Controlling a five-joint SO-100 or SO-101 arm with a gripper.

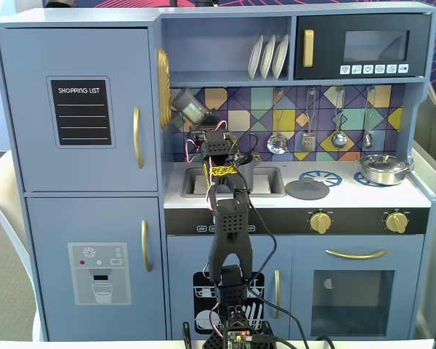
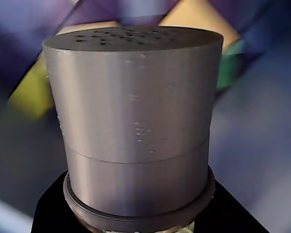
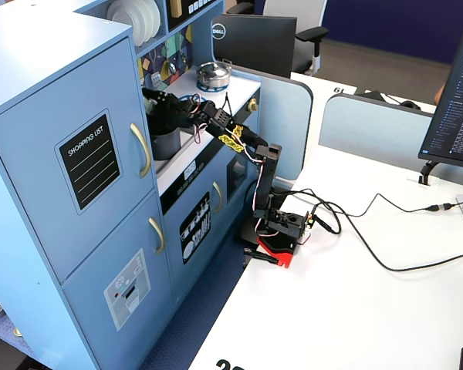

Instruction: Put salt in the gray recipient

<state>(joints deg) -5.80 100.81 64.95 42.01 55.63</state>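
Salt (image 1: 190,106) is seen in the upper left-centre of a fixed view, tilted with its cap down and to the right, its long axis slanting down-right toward the gripper (image 1: 209,129), which is taken to be pinching it near the cap. In the wrist view the perforated cap (image 2: 133,121) fills the frame. The gray recipient (image 1: 245,173) is partly hidden behind the arm, below and right of the shaker, so the cap is judged to be tipped downward over it.

Arm (image 1: 229,218) outstretched, jaws closed around the salt
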